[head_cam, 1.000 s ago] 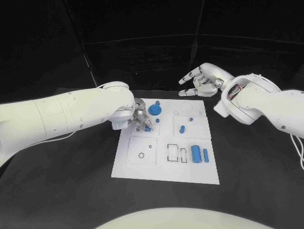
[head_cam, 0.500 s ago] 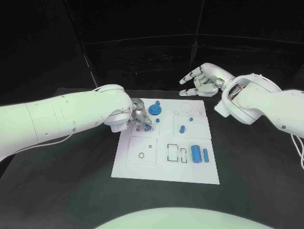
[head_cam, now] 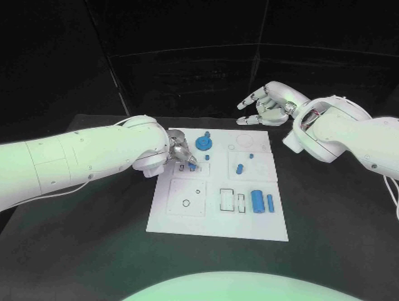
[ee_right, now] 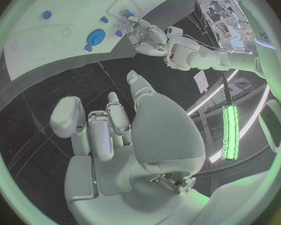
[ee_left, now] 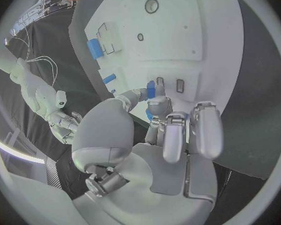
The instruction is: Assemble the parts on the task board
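Note:
The white task board lies mid-table. My left hand hovers low over its far left part and pinches a small blue piece between thumb and a finger, just beside two small rectangular slots. That piece shows under the fingers in the head view. My right hand hangs above the table past the board's far edge, fingers loosely apart, holding nothing.
On the board sit a blue gear, a small oblong piece, a thick blue cylinder and a slim one. Outlined recesses lie near them. Black table surrounds the board.
My left forearm has swung a little closer over the table while the hand stays at the same spot with the blue piece. The right hand has not moved.

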Controlling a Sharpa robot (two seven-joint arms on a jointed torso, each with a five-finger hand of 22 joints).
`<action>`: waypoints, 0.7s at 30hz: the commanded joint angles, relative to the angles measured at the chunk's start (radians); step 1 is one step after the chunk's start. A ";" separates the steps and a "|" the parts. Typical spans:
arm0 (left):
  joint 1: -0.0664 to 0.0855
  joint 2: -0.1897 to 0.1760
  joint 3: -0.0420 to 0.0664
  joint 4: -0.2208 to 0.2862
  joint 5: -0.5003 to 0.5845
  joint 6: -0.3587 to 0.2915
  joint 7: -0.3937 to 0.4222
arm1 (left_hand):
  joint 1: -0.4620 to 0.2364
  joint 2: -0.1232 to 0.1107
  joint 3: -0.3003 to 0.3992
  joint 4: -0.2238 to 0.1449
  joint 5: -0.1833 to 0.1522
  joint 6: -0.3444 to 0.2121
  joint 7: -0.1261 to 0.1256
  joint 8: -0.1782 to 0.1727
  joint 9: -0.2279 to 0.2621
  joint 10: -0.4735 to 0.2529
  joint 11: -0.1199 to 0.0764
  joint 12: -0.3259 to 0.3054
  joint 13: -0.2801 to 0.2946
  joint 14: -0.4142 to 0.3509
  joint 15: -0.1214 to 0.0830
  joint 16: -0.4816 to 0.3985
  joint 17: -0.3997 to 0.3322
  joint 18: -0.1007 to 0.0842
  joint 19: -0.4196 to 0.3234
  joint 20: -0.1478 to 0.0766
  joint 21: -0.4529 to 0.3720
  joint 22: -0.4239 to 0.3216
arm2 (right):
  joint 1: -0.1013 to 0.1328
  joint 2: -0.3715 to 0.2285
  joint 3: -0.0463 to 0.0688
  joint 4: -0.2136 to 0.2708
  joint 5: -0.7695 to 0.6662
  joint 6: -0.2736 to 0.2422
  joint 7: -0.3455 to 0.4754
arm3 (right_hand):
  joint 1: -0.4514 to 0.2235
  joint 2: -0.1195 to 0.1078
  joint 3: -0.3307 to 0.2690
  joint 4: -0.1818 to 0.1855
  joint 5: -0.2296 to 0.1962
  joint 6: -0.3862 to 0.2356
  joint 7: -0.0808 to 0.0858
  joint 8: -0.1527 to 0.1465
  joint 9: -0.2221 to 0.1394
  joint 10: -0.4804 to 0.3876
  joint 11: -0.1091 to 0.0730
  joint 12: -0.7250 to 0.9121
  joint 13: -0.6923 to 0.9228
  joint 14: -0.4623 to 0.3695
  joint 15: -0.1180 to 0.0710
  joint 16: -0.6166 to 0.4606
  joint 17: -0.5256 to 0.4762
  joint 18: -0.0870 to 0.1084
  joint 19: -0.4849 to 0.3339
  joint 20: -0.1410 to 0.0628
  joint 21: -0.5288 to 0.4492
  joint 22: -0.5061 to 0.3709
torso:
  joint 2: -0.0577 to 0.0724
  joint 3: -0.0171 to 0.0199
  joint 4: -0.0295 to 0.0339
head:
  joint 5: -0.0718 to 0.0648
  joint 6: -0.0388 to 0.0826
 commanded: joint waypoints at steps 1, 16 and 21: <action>-0.005 -0.003 0.000 0.002 -0.025 -0.047 -0.007 | 0.010 0.001 0.152 -0.149 0.004 0.004 -0.004 0.005 0.001 0.010 -0.002 0.003 0.001 0.106 -0.005 0.006 0.263 -0.010 0.011 -0.003 0.006 0.003 | 0.002 -0.001 0.001 -0.001 0.000 0.003 0.005 | 0.001 0.004 -0.007 0.001 0.006 0.004 -0.002 0.002 0.001 -0.002 -0.002 0.000 0.001 0.064 -0.002 -0.005 0.097 0.012 -0.004 -0.002 -0.005 -0.001 | 0.001 -0.0001 -0.0006 | 0.003 -0.001; -0.020 0.011 -0.001 -0.013 -0.042 -0.047 -0.020 | 0.012 0.000 0.153 -0.150 0.006 0.005 -0.005 0.006 0.002 0.010 -0.003 0.003 0.001 0.106 -0.005 0.006 0.263 -0.010 0.011 -0.003 0.006 0.003 | 0.002 0.000 0.001 -0.004 0.000 0.003 0.006 | -0.001 0.005 -0.010 0.003 0.006 0.005 -0.002 0.003 0.001 -0.004 -0.002 -0.002 -0.001 0.064 -0.003 -0.005 0.097 0.012 -0.005 -0.002 -0.007 -0.004 | 0.002 -0.0007 -0.0018 | 0.003 -0.006; -0.021 0.016 -0.001 -0.017 -0.062 -0.039 -0.023 | 0.012 -0.001 0.153 -0.151 0.006 0.005 -0.005 0.006 0.003 0.010 -0.003 0.003 0.001 0.106 -0.006 0.006 0.263 -0.010 0.011 -0.003 0.006 0.003 | 0.002 0.001 0.001 -0.004 0.000 0.003 0.006 | -0.001 0.005 -0.010 0.003 0.006 0.005 -0.002 0.003 0.001 -0.004 -0.002 -0.002 -0.001 0.064 -0.003 -0.005 0.097 0.012 -0.005 -0.002 -0.007 -0.004 | 0.002 -0.0006 -0.0017 | 0.003 -0.008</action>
